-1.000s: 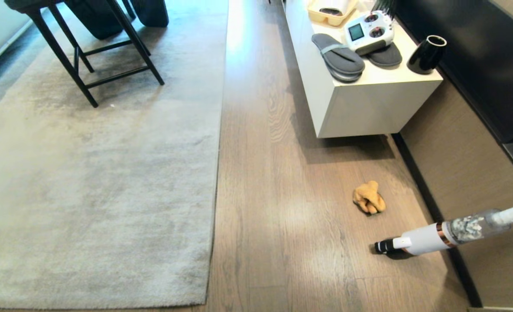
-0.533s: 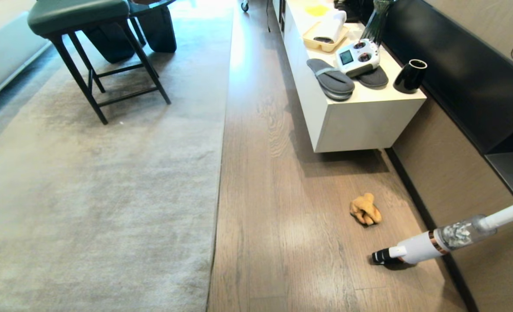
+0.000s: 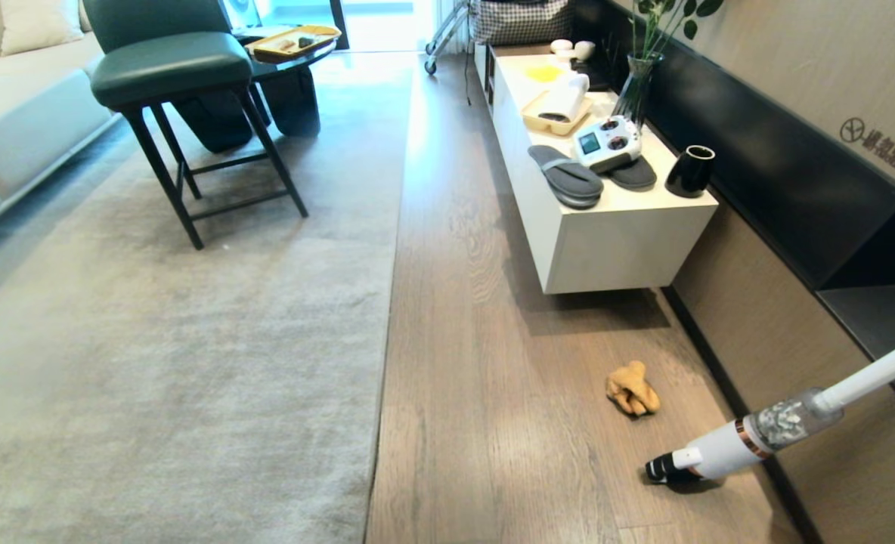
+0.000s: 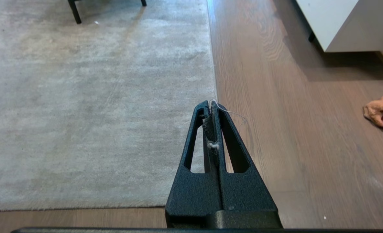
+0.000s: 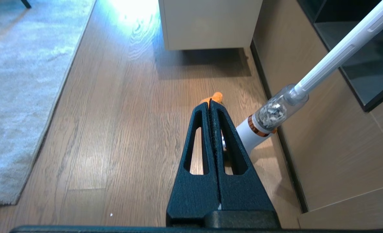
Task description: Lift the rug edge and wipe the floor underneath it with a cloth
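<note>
A yellow tray (image 3: 547, 121) on the cabinet (image 3: 614, 234) holds a white roll; both grippers (image 4: 213, 106) (image 5: 210, 103) are pinched together, empty, above the floor (image 3: 493, 378).

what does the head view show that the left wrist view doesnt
Only the head view: the green chair's seat, slippers and black cup on the white cabinet, and the stick vacuum.
Only the left wrist view: the shut left gripper, with lint and a thread caught between its fingers, and the rug's near corner.
Both: the rug edge, the wood floor and the orange cloth lying on it.
</note>
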Robot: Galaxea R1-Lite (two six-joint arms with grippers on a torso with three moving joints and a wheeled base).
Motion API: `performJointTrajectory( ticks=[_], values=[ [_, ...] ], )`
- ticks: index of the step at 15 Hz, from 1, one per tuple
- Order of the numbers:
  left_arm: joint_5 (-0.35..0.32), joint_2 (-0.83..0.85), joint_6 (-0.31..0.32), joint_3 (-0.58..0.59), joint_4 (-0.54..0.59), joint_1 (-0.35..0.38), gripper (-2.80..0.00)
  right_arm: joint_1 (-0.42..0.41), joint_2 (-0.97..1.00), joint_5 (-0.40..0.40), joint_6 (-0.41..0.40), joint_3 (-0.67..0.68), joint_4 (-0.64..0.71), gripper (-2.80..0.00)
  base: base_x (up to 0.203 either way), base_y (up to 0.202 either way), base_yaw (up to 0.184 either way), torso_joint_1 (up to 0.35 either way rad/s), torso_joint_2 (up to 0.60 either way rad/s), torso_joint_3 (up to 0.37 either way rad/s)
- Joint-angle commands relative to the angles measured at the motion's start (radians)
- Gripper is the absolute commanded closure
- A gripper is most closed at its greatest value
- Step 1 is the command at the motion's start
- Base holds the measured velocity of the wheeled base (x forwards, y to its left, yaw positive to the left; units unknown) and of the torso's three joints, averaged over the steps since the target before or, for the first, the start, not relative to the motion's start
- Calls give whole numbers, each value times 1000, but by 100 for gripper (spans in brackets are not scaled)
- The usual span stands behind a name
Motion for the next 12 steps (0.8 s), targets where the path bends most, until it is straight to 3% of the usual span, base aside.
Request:
performJointTrajectory(
  ticks=[1,5,12],
  values=[
    [0,2,-1,0,0,1,0,0,1,-1,0,0,0,0,0,0,0,2,2,198],
    [0,0,-1,0,0,1,0,0,1,-1,0,0,0,0,0,0,0,-1,1,180],
    [0,0,-1,0,-2,1,0,0,1,-1,0,0,0,0,0,0,0,0,0,0]
  ],
)
